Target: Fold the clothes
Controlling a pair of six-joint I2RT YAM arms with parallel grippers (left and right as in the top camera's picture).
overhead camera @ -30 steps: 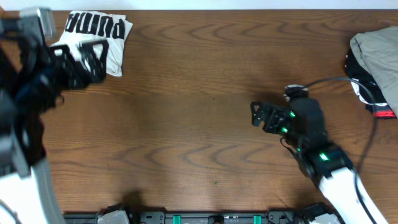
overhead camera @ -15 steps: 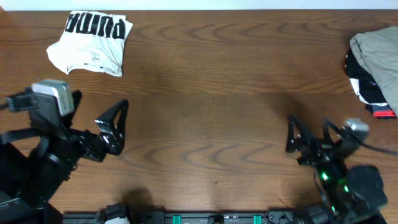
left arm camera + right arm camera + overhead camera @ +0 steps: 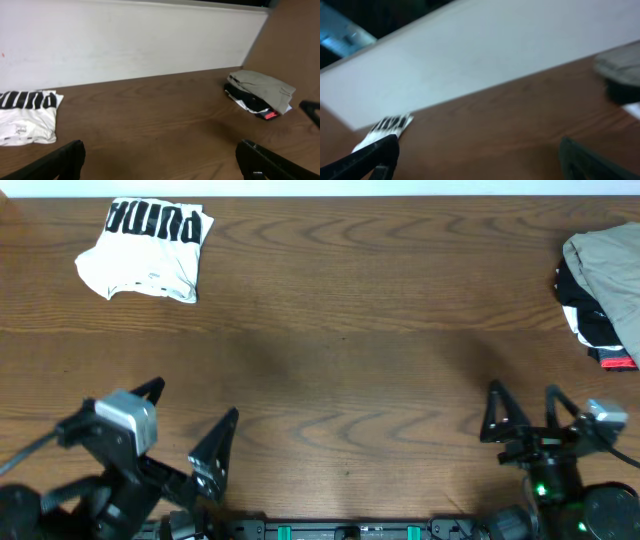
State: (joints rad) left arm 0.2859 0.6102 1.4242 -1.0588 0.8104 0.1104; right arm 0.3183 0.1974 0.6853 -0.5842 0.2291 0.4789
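Quick rundown, everything placed relative to the desk [image 3: 340, 330]. The white T-shirt [image 3: 148, 248] with the black PUMA lettering sits at the desk's far left corner, right up by the back edge. It's bunched into a rough, wrinkly rectangle with the lettering along its far side, and nothing is touching it. In the left wrist view the T-shirt [image 3: 27, 117] lies flat on the wood just in front of the white wall [image 3: 125, 40] that runs behind the desk. The right wrist view is pretty blurry, but you can still make out the T-shirt [image 3: 385, 127] as a pale patch with dark stripes of lettering near the desk's back edge.

The left arm's fingers [image 3: 215, 455] are spread wide and gripping nothing. They hang over the desk's near left edge, well apart from the shirt. Same story for the right arm's fingers [image 3: 495, 412]: wide apart, empty, over the desk's near right edge. Each wrist camera shows its own black fingers, left [image 3: 55, 162] and right [image 3: 367, 157], poking in at the bottom corners with bare wood between them.

Over on the desk's far right edge there's a heap of clothes [image 3: 605, 290], beige-grey on top with black and a bit of red peeking out underneath. It shows in the left wrist view [image 3: 260, 92] too.
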